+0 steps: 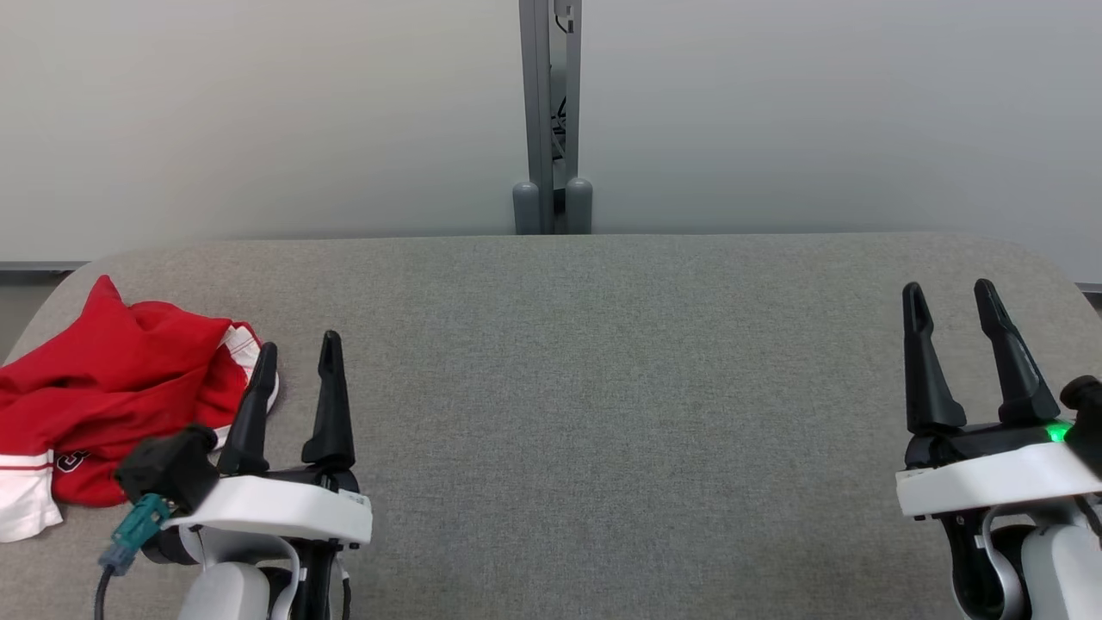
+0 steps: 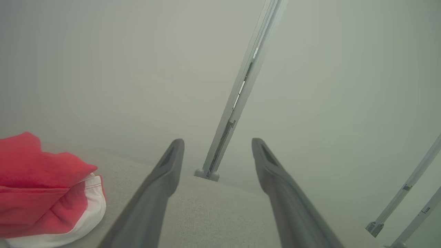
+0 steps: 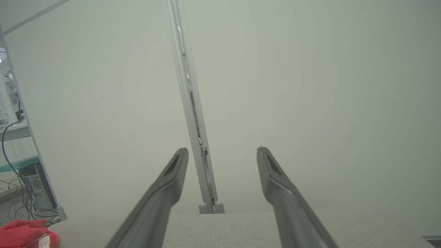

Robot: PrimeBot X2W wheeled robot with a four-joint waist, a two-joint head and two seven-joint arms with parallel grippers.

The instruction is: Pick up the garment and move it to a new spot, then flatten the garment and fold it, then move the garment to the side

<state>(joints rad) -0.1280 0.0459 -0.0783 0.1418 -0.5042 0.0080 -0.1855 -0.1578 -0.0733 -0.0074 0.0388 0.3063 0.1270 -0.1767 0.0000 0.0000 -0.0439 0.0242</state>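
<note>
The garment (image 1: pixel 112 396) is a crumpled red piece with white trim, heaped at the left end of the grey table (image 1: pixel 603 413). It also shows in the left wrist view as a red and white bundle (image 2: pixel 44 193) and in the right wrist view as a small red heap (image 3: pixel 24 234). My left gripper (image 1: pixel 297 349) stands open just right of the garment, its left finger close to the cloth's white edge, nothing between its fingers. My right gripper (image 1: pixel 951 297) is open too, far off over the table's right end, empty.
Pale partition panels rise behind the table, joined by a grey post (image 1: pixel 551 120) with two feet at the table's far edge. A desk with cables and a computer case (image 3: pixel 20 179) stands beyond the left panel. The table's corners are rounded.
</note>
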